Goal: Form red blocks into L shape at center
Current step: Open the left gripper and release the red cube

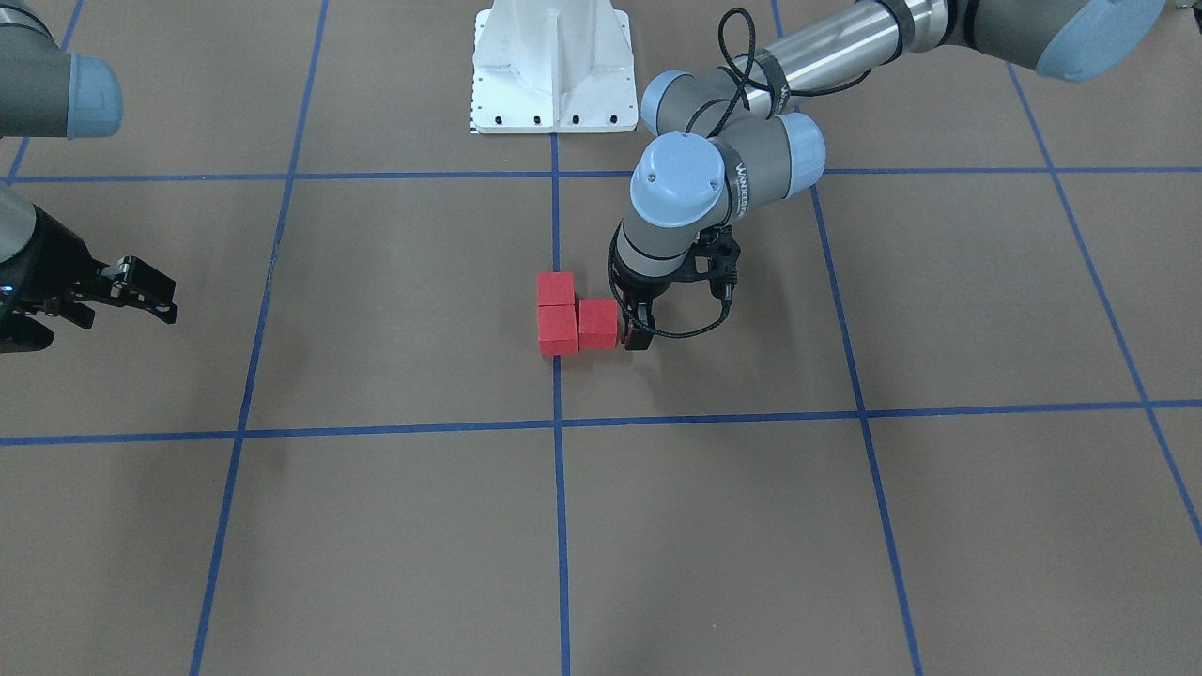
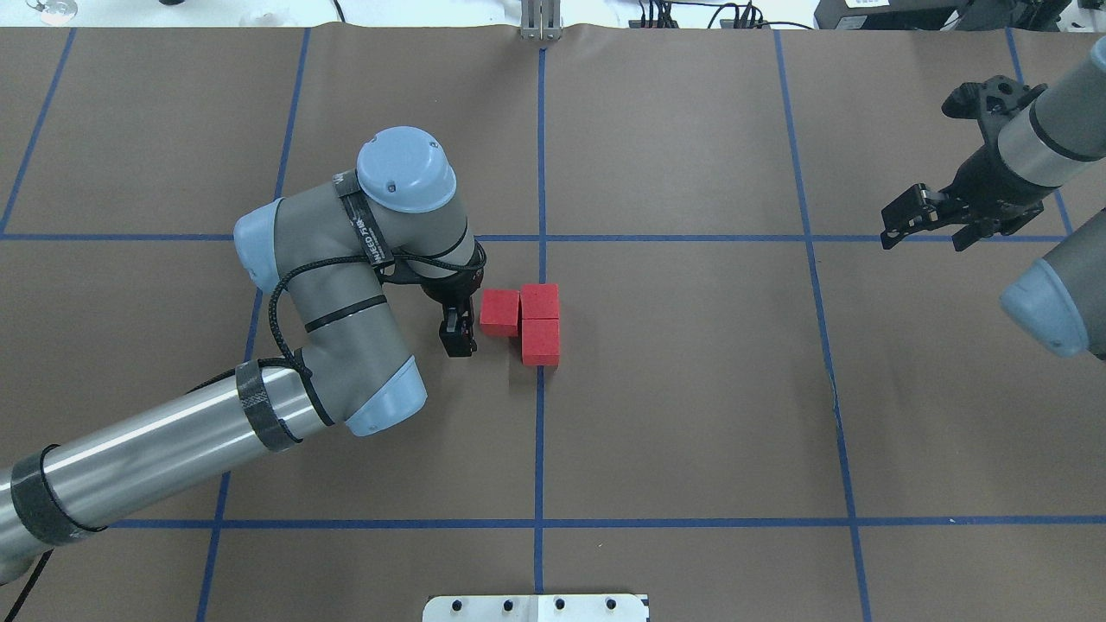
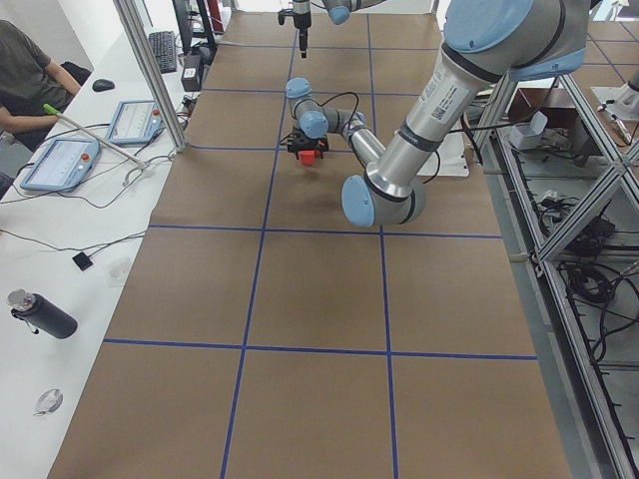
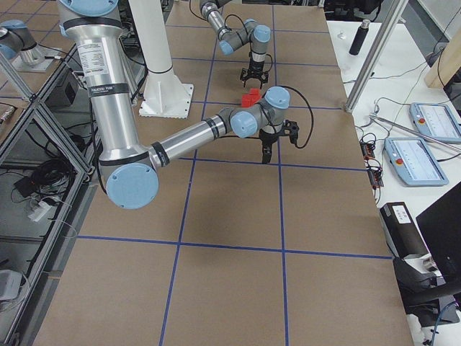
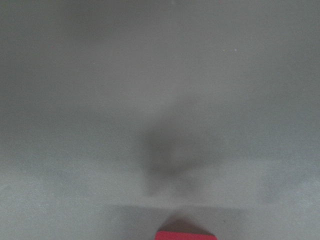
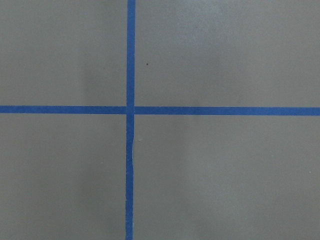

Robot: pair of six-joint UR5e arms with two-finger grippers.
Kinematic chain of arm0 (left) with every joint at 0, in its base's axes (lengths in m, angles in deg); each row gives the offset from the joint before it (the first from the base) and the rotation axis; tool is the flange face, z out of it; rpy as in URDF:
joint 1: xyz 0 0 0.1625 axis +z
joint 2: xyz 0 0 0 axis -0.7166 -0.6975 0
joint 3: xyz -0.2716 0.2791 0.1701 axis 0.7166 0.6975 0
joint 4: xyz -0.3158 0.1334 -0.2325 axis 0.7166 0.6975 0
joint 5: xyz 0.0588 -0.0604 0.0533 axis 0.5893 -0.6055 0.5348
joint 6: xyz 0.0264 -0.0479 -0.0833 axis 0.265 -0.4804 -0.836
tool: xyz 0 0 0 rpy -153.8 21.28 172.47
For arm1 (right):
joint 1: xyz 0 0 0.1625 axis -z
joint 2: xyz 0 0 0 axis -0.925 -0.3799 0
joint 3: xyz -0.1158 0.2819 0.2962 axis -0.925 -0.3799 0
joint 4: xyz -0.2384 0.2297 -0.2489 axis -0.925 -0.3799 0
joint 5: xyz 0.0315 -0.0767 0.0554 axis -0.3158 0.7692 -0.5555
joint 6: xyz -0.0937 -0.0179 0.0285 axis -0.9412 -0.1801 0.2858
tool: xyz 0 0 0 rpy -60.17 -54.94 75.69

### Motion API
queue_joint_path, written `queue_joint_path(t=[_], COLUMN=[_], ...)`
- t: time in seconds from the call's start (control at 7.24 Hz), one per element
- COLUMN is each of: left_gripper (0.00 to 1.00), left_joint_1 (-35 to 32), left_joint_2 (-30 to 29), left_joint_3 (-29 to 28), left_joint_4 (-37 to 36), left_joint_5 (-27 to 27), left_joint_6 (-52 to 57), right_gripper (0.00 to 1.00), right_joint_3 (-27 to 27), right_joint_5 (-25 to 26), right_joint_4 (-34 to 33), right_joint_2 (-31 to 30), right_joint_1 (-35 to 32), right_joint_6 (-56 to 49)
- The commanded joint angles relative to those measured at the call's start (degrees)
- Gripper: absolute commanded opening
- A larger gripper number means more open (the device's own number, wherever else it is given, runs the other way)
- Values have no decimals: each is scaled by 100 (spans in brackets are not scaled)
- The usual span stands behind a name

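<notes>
While I watch from the overhead view, the three red blocks (image 2: 539, 302) lie just above the middle of the frame, at the center (image 2: 605, 333) of the brown table (image 2: 691, 415). Two of them sit one above the other, touching, right on the middle blue tape line (image 2: 539, 449). The third touches the left side of the upper one, set a little lower than it, so the three make an L.

The left gripper (image 2: 457, 335) points down just left of that third block, very near it; I cannot tell whether it touches. Its fingers are parted wide, though from above and from the front camera they merge into one dark shape. All three blocks lie outside it on the table. My left wrist camera gives only a blurred brown surface with the red edge of a block at the bottom middle of the frame.

The right gripper (image 2: 923, 235) hangs at the right edge of the overhead frame, well apart from the blocks, its fingers spread wide and holding nothing. Its wrist camera looks down on a crossing of two tape lines. In the front camera the white base plate (image 1: 554, 66) stands at the top middle, beyond the blocks.
</notes>
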Motion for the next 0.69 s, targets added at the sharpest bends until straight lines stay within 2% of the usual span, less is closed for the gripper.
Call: queue_joint_path(t=[0.0,0.55], left_gripper=[100,100], left_joint_1=[118,136], left_joint_2=[105,124], left_joint_3=[22,127], left_joint_4=[8,0], left_joint_5=[7,-2], left_joint_6=[-1,-1], right_gripper=[100,100], right_joint_3=[-4,-48], right_joint_5=[0,0], right_joint_4=[0,0], right_joint_2=[0,0], right_joint_1=[0,0], right_joint_6=[-7,-16])
